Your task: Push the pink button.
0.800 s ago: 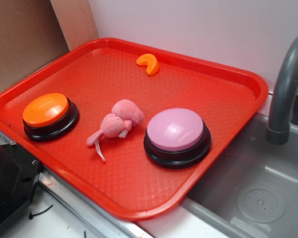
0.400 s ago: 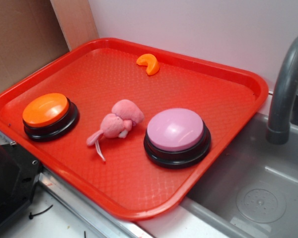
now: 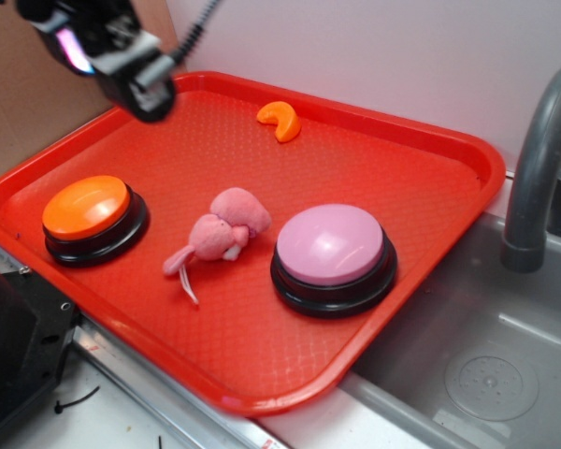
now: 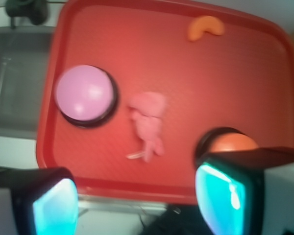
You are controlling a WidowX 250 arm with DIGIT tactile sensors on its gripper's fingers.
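- We see the pink button (image 3: 332, 245) on the red tray (image 3: 430, 187), untouched, near the tray's edge beside the grey sink (image 3: 486, 374).
- Our tool (image 3: 136, 79) hangs high over the tray's far left corner, well apart from the pink button; in the wrist view its fingers (image 4: 224, 192) stand spread wide, gripping nothing.
- A pink plush toy (image 3: 220, 234) lies just beside the pink button, between it and the orange button (image 3: 86, 206).
- An orange slice toy (image 3: 280, 119) lies beyond the pink button, near the tray's far rim.

pink button (image 3: 331, 245) open from above, plush toy (image 3: 219, 234) just beside
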